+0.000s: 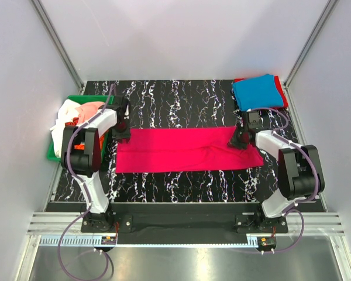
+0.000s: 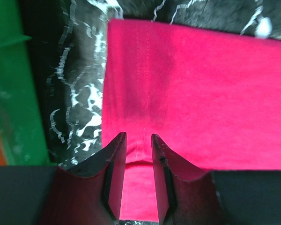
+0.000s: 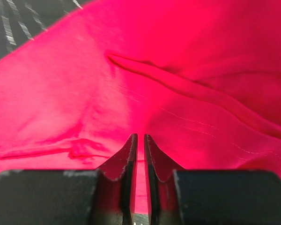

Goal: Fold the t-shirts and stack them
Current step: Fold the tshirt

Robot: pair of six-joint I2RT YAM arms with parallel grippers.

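Observation:
The magenta-pink t-shirt [image 1: 187,150] lies folded into a long flat strip across the middle of the table. My left gripper [image 1: 123,133] is at its far left corner. In the left wrist view this gripper [image 2: 138,136] has its jaws close together, with the pink cloth [image 2: 201,93] below them. My right gripper [image 1: 238,140] is over the right part of the strip. Its jaws [image 3: 140,136] are almost closed, with pink cloth [image 3: 84,84] in the slit. A folded blue t-shirt [image 1: 257,92] lies on a red one [image 1: 284,98] at the back right.
A green plastic bin [image 1: 54,153] stands at the left edge and holds white [image 1: 63,120], peach-pink [image 1: 90,109] and orange tees. Its wall [image 2: 14,93] is close to my left gripper. The black marbled tabletop [image 1: 175,99] lies behind the strip.

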